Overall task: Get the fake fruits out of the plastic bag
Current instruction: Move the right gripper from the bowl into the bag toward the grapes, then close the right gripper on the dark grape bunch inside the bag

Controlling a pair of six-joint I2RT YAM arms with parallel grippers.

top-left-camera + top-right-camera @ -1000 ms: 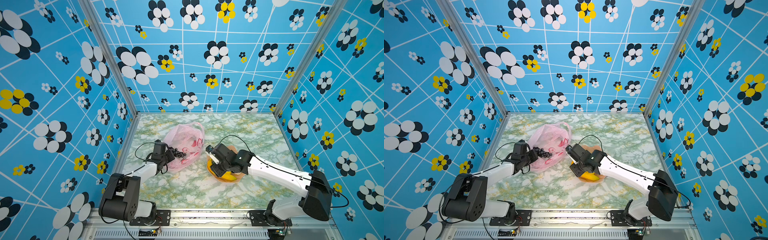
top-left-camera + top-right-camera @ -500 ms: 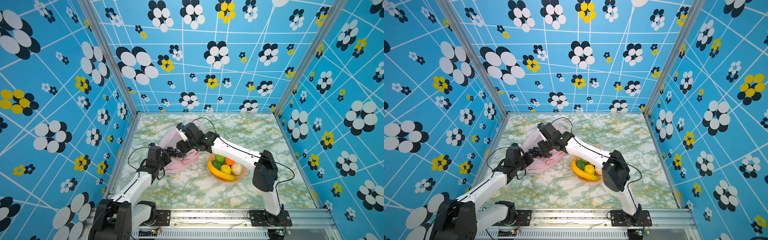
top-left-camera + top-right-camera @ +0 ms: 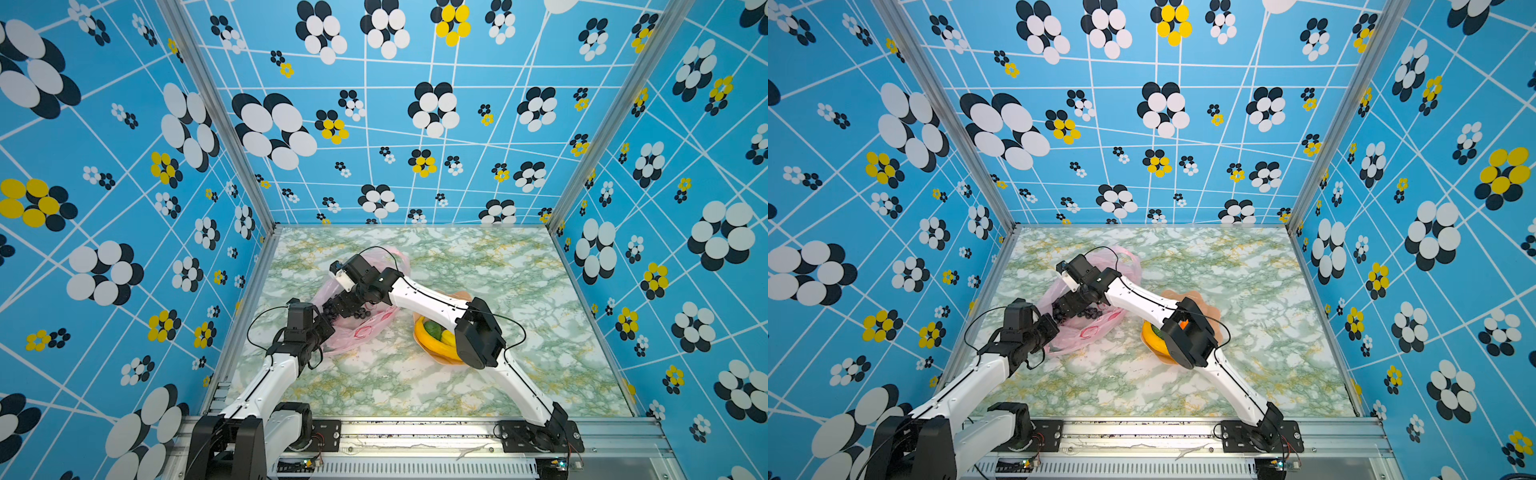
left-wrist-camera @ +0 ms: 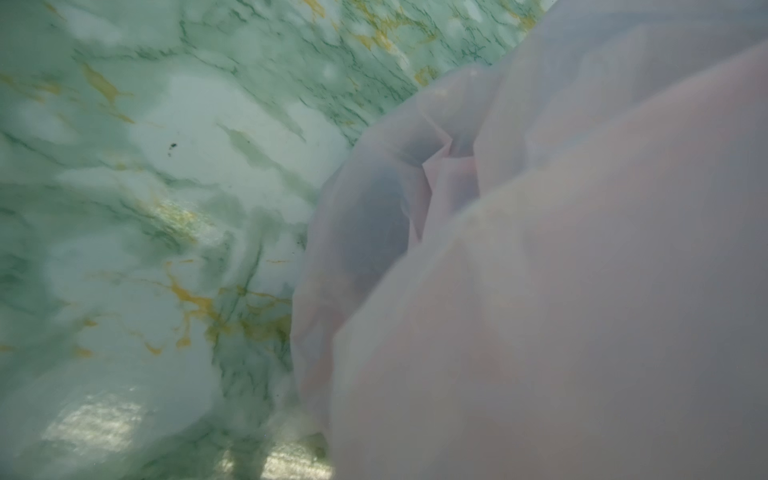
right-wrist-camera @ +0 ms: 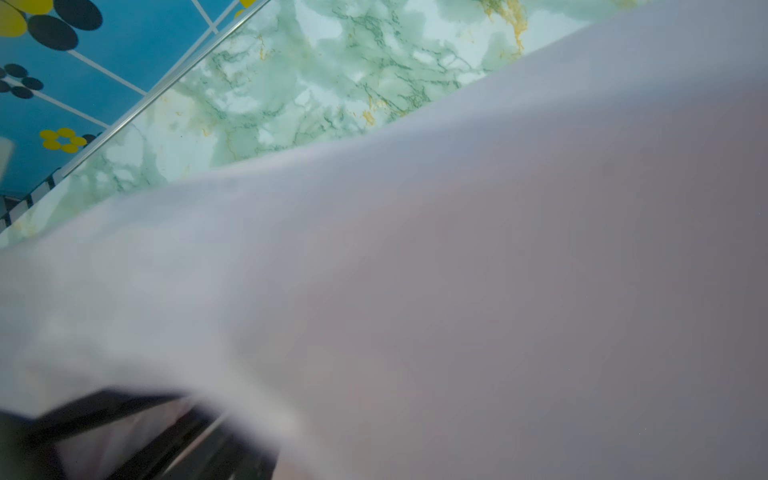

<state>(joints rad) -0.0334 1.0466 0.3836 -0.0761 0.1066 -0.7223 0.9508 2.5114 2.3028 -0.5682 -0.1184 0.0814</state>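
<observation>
Left fingers (image 3: 325,327) together at the plastic bag (image 3: 347,343); right fingers (image 3: 343,305), cannot tell; red print (image 3: 363,331) unreadable.

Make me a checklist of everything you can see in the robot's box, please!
Surface: green marbled table.
Job's things: pink plastic bag lies left of centre; black grape bunch at its opening; banana and green fruit in the dish, partly hidden by the right arm.
Clutter: nothing seen.
Grippers: left gripper shut on the bag's edge; right gripper at the grapes, open or shut unclear.
Cables: black cable arcs off the left arm, another off the right.
Surroundings: blue flowered walls; metal rail in front.
</observation>
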